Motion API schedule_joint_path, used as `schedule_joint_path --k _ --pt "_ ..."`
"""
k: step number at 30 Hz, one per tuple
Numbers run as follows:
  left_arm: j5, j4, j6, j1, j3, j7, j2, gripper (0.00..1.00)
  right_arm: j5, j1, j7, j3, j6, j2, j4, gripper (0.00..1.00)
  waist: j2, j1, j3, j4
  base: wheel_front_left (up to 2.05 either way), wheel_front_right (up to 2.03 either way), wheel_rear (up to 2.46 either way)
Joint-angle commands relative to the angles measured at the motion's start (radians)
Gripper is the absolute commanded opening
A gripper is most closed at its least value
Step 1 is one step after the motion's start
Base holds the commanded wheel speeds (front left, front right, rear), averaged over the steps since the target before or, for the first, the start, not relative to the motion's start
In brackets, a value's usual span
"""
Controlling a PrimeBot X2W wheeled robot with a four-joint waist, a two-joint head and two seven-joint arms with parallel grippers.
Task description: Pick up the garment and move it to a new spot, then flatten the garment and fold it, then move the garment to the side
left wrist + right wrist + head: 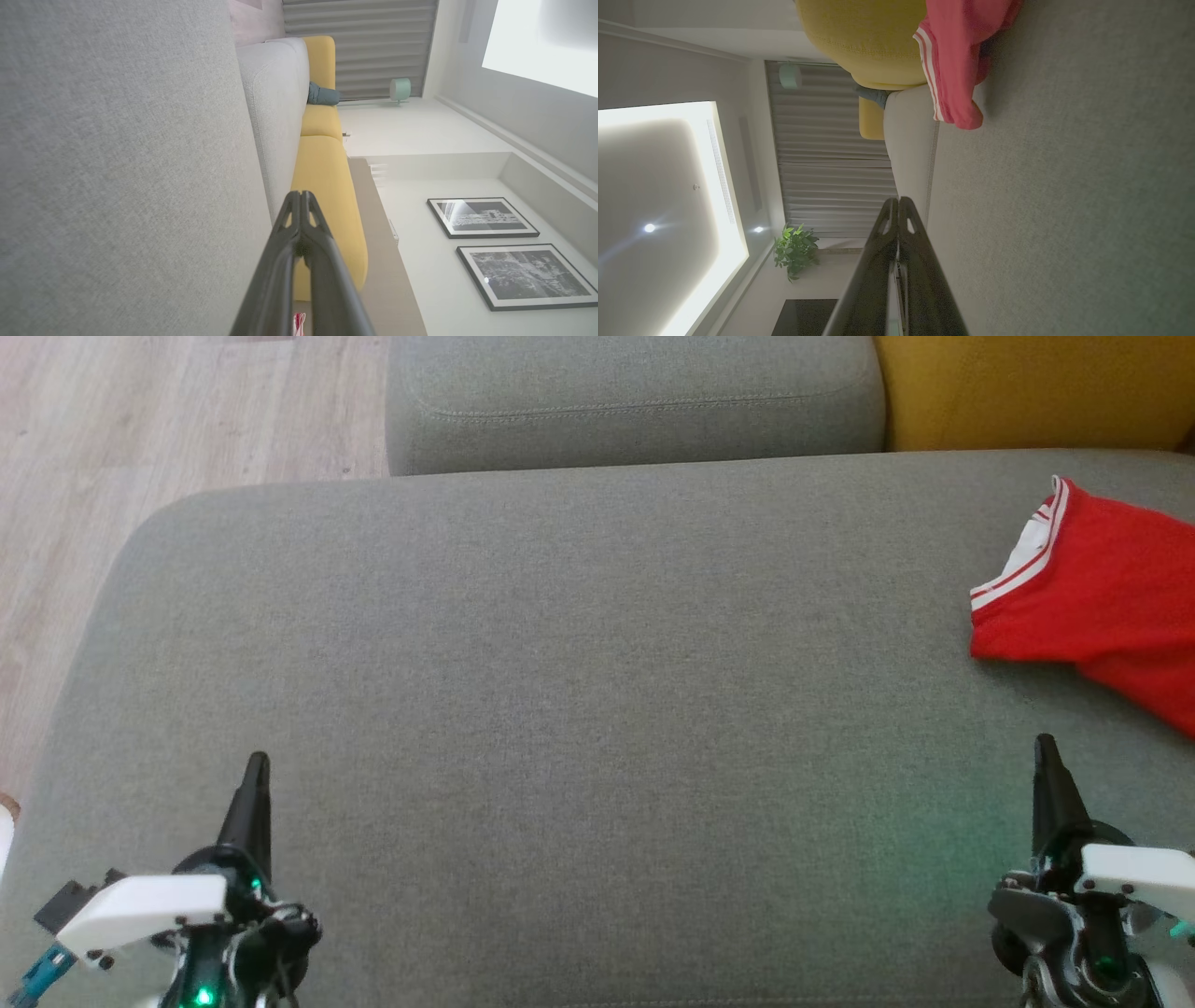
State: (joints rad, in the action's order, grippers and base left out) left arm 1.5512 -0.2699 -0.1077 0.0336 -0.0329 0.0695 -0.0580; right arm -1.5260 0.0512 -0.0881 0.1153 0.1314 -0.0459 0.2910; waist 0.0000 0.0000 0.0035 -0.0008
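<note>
**Two grippers closed and empty, garment [1092, 588] ahead of the right one**

Both grippers hover low over the grey seat [560, 663], fingers pointing toward the backrest [635, 401]. The left gripper [257, 763] has its two fingers pressed together tip to tip, with nothing between them; its wrist view shows the tips [301, 196] meeting. The right gripper [1046, 744] is likewise pinched closed and holds nothing, its tips [899, 201] touching.

The garment, red with white stripes along one edge, lies crumpled on the seat ahead of the right gripper and a little to its outer side, apart from the fingertips. In the right wrist view it [955, 60] sits beyond the fingers, close to a yellow cushion [864, 42]. It is well apart from the left gripper, far across the seat on that gripper's right.
</note>
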Motion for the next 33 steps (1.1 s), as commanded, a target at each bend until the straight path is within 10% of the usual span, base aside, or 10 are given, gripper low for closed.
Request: schedule_joint_path --k 1,33 --pt "0.037 0.026 -0.015 0.068 -0.044 0.011 -0.011 0.0 -0.041 0.055 -0.012 -0.011 -0.001 -0.008 -0.044 0.0 0.0 0.0 0.0 0.0 0.0 0.0 0.0" --pt "0.072 0.025 -0.023 0.073 -0.063 0.029 -0.005 0.0 -0.084 0.056 -0.023 -0.004 -0.001 -0.007 -0.046 0.0 0.0 0.0 0.0 0.001 0.0 0.0 0.0"
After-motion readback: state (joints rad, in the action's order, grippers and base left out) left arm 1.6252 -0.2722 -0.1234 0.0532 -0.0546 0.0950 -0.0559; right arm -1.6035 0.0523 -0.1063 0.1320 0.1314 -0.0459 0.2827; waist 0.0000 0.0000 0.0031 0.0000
